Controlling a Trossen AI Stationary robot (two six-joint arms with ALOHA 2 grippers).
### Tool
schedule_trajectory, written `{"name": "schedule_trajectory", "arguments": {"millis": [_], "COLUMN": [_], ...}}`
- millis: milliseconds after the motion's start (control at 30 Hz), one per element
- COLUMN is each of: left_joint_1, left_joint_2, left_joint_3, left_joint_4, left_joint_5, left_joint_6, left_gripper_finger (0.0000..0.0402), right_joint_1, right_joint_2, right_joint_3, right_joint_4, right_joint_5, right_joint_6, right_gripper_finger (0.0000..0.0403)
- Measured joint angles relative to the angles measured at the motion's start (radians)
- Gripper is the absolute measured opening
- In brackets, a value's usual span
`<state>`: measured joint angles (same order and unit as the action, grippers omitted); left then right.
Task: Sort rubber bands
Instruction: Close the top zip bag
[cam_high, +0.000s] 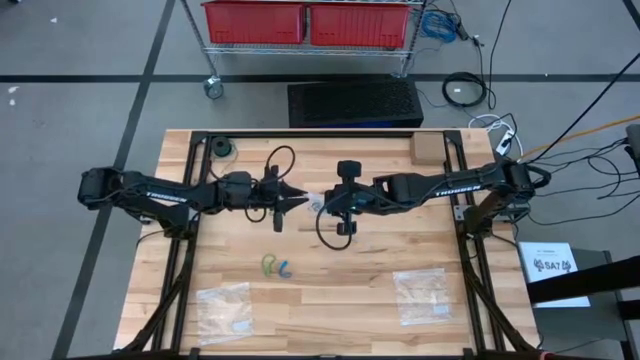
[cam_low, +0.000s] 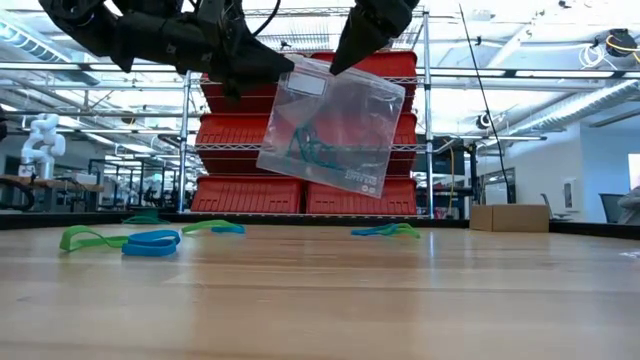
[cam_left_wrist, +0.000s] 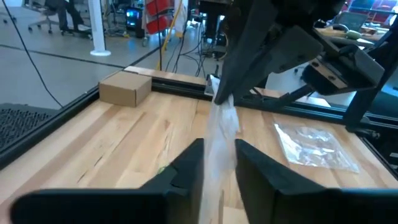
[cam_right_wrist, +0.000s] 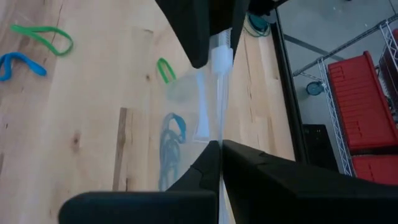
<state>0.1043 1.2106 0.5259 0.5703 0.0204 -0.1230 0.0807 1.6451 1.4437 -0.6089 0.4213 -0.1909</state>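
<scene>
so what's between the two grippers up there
A clear plastic bag with blue bands inside hangs between the left gripper and right gripper, held off the table; the low view shows it best.

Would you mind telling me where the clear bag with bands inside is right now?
The clear bag hangs above mid-table in the low view, pinched by the right gripper at its top edge, the left gripper alongside.

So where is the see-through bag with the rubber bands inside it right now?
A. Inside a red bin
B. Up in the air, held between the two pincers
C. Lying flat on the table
B. In the low view the clear bag hangs well above the wooden table, with the right pincer pinching its top edge and the left pincer at its other top corner.
</scene>
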Motion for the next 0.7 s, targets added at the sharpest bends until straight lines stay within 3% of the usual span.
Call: {"name": "schedule_trajectory", "arguments": {"millis": [200, 400, 600, 700], "left_joint_1": [0.000, 0.000, 0.000, 0.000], "left_joint_2": [0.000, 0.000, 0.000, 0.000], "left_joint_3": [0.000, 0.000, 0.000, -0.001], "left_joint_4": [0.002, 0.020, 0.011, 0.009], "left_joint_5": [-0.002, -0.002, -0.002, 0.002], "left_joint_6": [0.007, 0.037, 0.091, 0.104], "left_gripper_finger": [0.0009, 0.0004, 0.0002, 0.0002], "right_joint_1": [0.000, 0.000, -0.017, -0.055], "right_joint_2": [0.000, 0.000, -0.006, -0.006], "right_joint_3": [0.000, 0.000, 0.000, 0.000], "right_joint_4": [-0.003, -0.012, 0.021, 0.049], "right_joint_5": [0.000, -0.005, -0.017, -0.128], "right_joint_6": [0.015, 0.082, 0.101, 0.108], "right_gripper_finger": [0.0000, 0.0003, 0.0044, 0.0071]}}
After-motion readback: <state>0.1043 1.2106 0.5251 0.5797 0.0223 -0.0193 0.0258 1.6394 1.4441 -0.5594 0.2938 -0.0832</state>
